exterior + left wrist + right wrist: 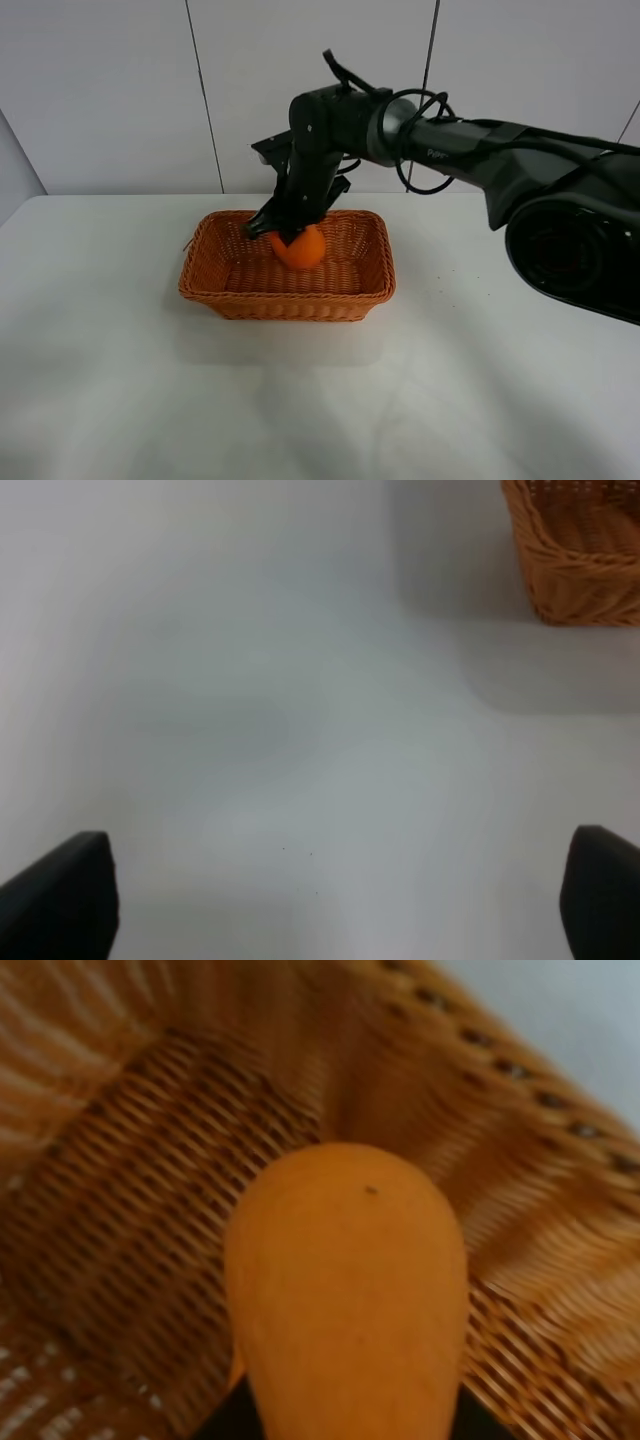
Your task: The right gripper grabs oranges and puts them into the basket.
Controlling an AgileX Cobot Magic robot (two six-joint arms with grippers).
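The woven orange-brown basket (233, 300) stands on the white table in the middle of the exterior high view. My right gripper (285, 232) reaches down into it from the right and is shut on the bright orange (300, 247), held inside the basket near its far wall. In the right wrist view the orange (345, 1290) fills the centre above the wicker floor (150, 1220); the fingers are mostly hidden behind it. My left gripper (330, 900) is open over bare table, with one basket corner (580, 555) in its view.
The white table (120, 400) extends all around the basket. A pale panelled wall (100, 90) stands behind the table. The right arm's thick black base (575, 240) sits at the right edge.
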